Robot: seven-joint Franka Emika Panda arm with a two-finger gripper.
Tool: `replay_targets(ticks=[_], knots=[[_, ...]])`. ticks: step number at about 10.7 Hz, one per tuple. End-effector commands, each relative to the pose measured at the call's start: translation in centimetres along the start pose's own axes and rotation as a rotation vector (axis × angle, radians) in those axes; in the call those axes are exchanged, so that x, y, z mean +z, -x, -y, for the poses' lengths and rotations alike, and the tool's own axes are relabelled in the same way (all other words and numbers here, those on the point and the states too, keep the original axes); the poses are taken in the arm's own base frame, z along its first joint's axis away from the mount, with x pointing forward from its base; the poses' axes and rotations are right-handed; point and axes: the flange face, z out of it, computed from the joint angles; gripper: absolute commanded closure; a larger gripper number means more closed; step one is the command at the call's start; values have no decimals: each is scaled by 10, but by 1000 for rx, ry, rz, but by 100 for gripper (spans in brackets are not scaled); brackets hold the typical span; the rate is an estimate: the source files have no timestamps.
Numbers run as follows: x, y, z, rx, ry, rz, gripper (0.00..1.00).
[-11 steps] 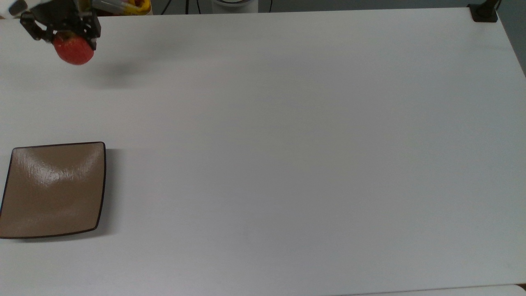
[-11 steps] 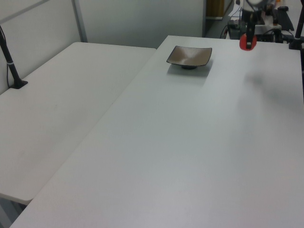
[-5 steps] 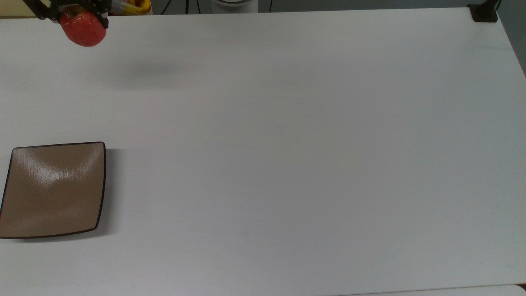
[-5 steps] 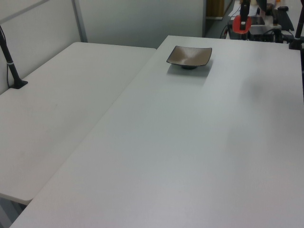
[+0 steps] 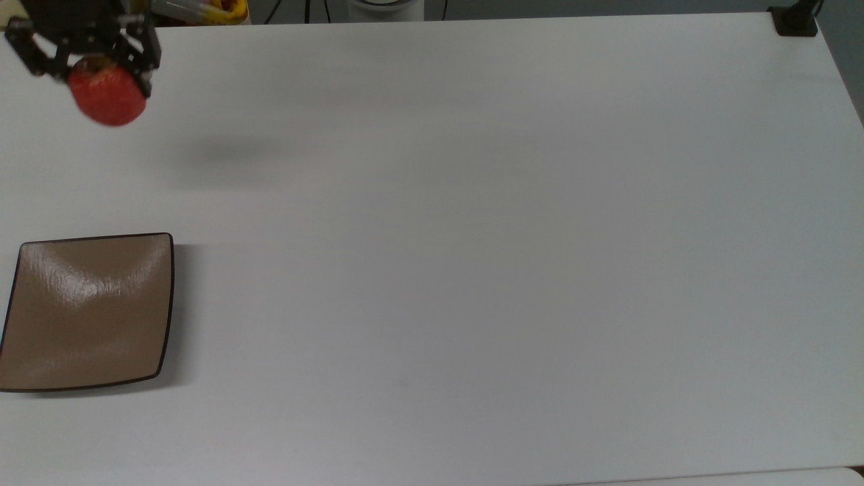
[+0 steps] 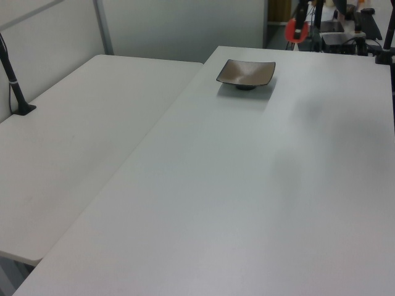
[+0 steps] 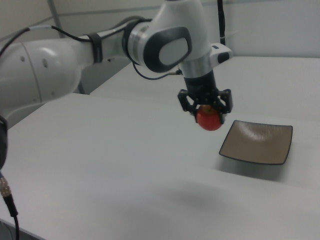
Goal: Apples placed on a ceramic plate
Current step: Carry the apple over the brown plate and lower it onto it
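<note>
A small red apple (image 5: pixel 108 100) hangs in the air above the white table, and my gripper (image 5: pixel 90 71) is shut on it from above. In the top view it is at the upper left, well above the ceramic plate (image 5: pixel 88 310). The plate is square, glossy tan-brown with a dark rim, and nothing lies on it. In the right view the apple (image 7: pixel 209 120) hangs under the gripper (image 7: pixel 205 108), just left of the plate (image 7: pixel 257 141) and higher than it. In the left view the apple (image 6: pixel 294 31) is held up to the right of the plate (image 6: pixel 245 73).
A black clamp mount (image 5: pixel 795 20) sits at the table's corner at the top view's upper right. Yellow clutter (image 5: pixel 202 9) and a white cylinder (image 5: pixel 385 7) lie beyond the far edge. A second white table (image 6: pixel 80 135) with a black post (image 6: pixel 15 86) adjoins.
My gripper first rose with the apple toward the top view's upper edge. It has since come down and left in the top view, leftward in the left view. The plate has not moved.
</note>
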Motion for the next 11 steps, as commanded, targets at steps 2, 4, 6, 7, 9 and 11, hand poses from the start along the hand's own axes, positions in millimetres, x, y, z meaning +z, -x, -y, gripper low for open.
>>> replay_targets(ticks=[2, 4, 6, 7, 9, 11], knots=[[64, -48, -42, 64, 114, -215, 99], [107, -62, -51, 82, 167, -279, 99], [148, -77, -55, 76, 215, -317, 99], [165, -85, -56, 80, 232, -335, 99], [196, -91, -56, 89, 257, -359, 99], [217, -95, -52, 107, 276, -397, 99]])
